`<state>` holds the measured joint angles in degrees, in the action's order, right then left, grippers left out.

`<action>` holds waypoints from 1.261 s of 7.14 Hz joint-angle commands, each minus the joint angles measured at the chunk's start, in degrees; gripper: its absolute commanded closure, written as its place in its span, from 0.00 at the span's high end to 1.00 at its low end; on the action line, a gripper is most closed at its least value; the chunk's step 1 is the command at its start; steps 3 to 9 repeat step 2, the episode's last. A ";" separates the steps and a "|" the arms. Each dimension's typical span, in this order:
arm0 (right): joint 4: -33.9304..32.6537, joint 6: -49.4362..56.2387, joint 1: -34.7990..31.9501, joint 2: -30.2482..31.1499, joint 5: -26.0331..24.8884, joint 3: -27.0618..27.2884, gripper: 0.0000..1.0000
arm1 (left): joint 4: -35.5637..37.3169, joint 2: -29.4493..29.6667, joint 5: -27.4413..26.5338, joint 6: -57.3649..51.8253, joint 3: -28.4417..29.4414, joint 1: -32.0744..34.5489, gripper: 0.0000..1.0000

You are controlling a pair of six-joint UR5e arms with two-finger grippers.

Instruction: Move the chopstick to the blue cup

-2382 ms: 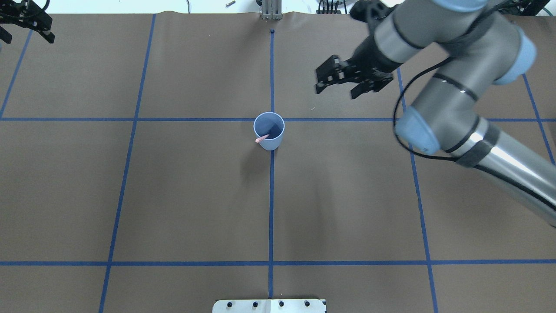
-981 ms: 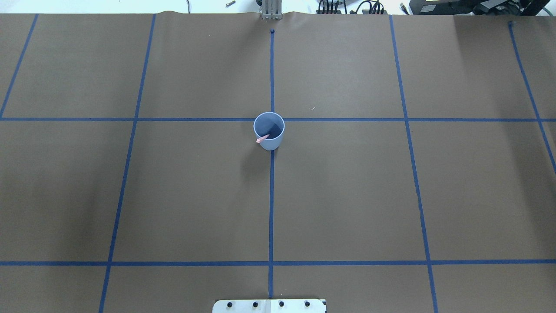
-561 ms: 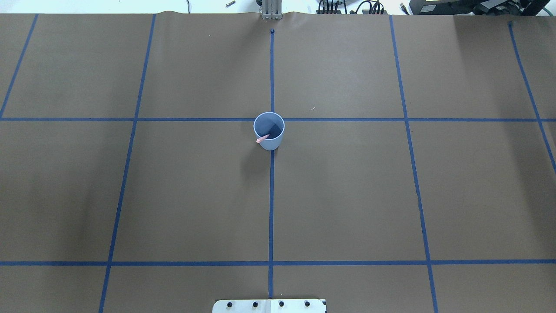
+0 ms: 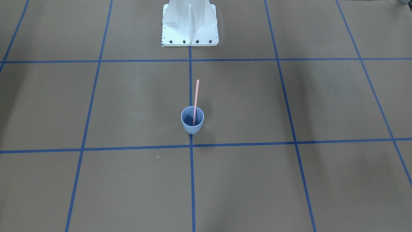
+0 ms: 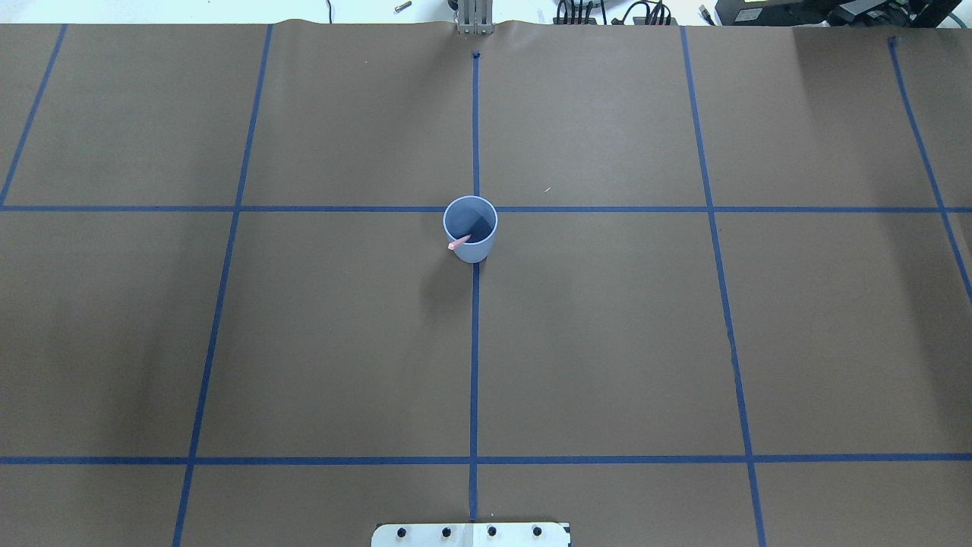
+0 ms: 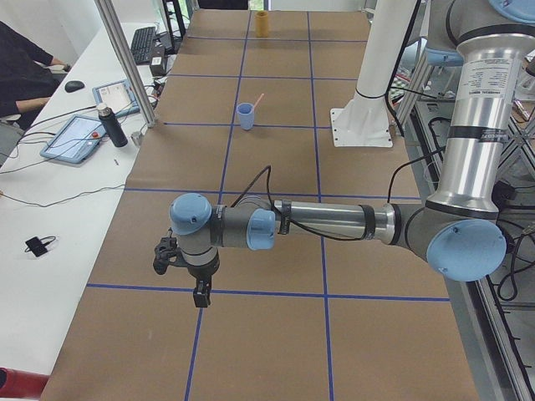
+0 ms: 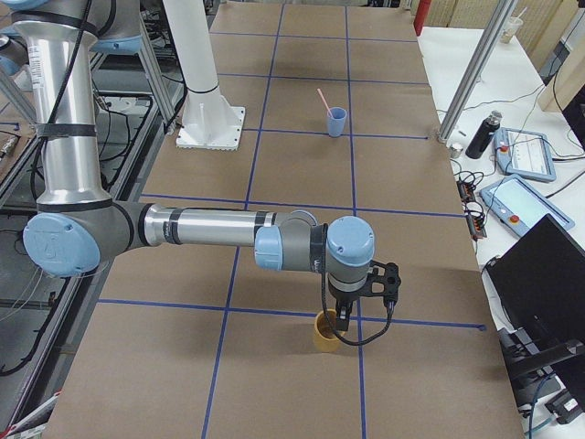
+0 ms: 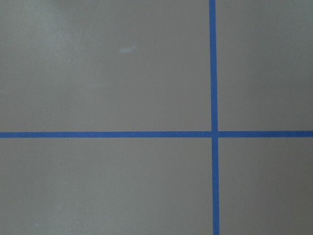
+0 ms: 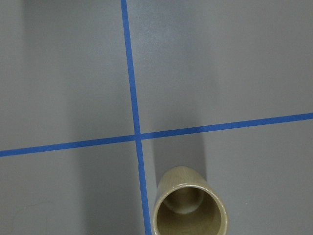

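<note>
The blue cup (image 4: 192, 128) stands upright at the table's middle, on the centre tape line; it also shows in the overhead view (image 5: 474, 248). One pale pink chopstick (image 4: 196, 95) stands in it and leans on the rim toward the robot's base; from overhead only its top end (image 5: 458, 243) shows. Both arms are outside the overhead and front views. The left gripper (image 6: 182, 280) hangs over bare table far from the cup. The right gripper (image 7: 364, 302) hangs by a tan cup (image 7: 324, 337). I cannot tell whether either is open or shut.
The tan cup (image 9: 190, 208) stands upright and empty at the table's end on the robot's right. The white robot base (image 4: 190, 24) is behind the blue cup. Operators' desks with tablets (image 6: 79, 138) and a bottle (image 7: 480, 135) line the far side.
Since 2.4 s ago both arms have left the overhead view, each toward its own end of the table. The cup and chopstick have not moved.
</note>
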<state>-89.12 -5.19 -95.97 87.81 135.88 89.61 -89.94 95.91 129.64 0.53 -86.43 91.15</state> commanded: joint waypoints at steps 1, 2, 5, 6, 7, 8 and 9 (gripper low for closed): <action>0.00 0.00 -0.01 0.00 -0.09 0.04 1.00 | -0.06 0.15 0.00 0.00 0.21 0.00 0.98; 0.08 0.00 -0.01 0.00 -0.09 -0.05 1.00 | -0.06 0.24 0.00 0.00 0.30 0.00 0.98; 0.08 0.00 -0.01 0.00 -0.09 -0.05 1.00 | -0.06 0.24 0.00 0.00 0.30 0.00 0.98; 0.08 0.00 -0.01 0.00 -0.09 -0.05 1.00 | -0.06 0.24 0.00 0.00 0.30 0.00 0.98; 0.08 0.00 -0.01 0.00 -0.09 -0.05 1.00 | -0.06 0.24 0.00 0.00 0.30 0.00 0.98; 0.08 0.00 -0.01 0.00 -0.09 -0.05 1.00 | -0.06 0.24 0.00 0.00 0.30 0.00 0.98; 0.08 0.00 -0.01 0.00 -0.09 -0.05 1.00 | -0.06 0.24 0.00 0.00 0.30 0.00 0.98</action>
